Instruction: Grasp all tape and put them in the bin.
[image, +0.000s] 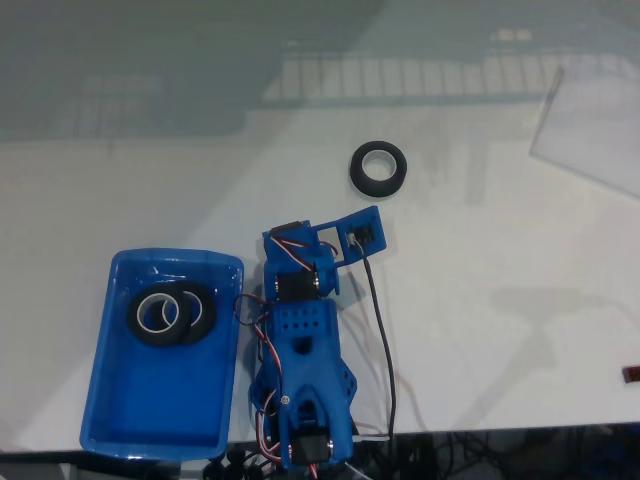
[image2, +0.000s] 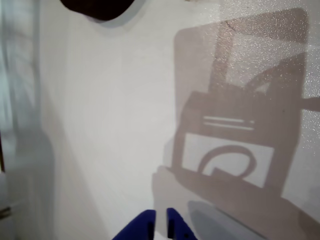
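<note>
Two tape rolls (image: 172, 316) lie in the bin (image: 110, 400). One roll (image: 379, 167) waits beyond the gripper (image2: 161, 226), its jaws nearly together; spread them, straddle the rim.

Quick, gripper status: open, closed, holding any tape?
Gripper: closed, or nearly so, with nothing between the fingertips in the wrist view; it holds no tape.

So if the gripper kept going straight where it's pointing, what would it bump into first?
Probably the black tape roll on the table. The gripper points up the wrist view over bare table; the roll sits slightly left, so it might just miss.
</note>
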